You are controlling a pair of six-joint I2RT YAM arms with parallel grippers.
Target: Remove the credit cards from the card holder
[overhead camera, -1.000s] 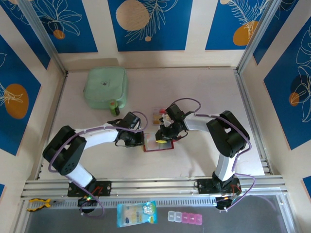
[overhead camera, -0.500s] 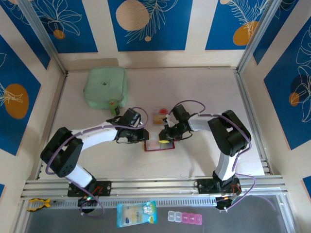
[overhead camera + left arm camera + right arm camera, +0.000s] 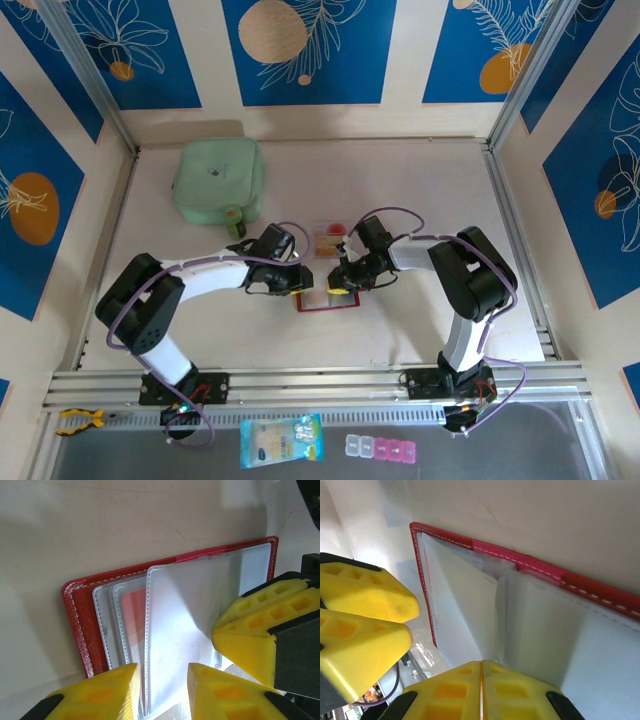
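Card holder (image 3: 75,611) sleeves (image 3: 182,615) look floppy, slick — right gripper (image 3: 481,669) closed, left gripper (image 3: 162,674) slightly parted; grab the stiff credit card (image 3: 134,615) by its edge.

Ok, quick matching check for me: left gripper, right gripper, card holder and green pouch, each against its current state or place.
Things:
1. left gripper
2. right gripper
3. card holder
4. green pouch

States or places:
A. back-left part of the table
B. jaws shut
C. lying open between the two grippers
D. jaws apart

Pairs: 1-D, 2-B, 3-C, 4-A
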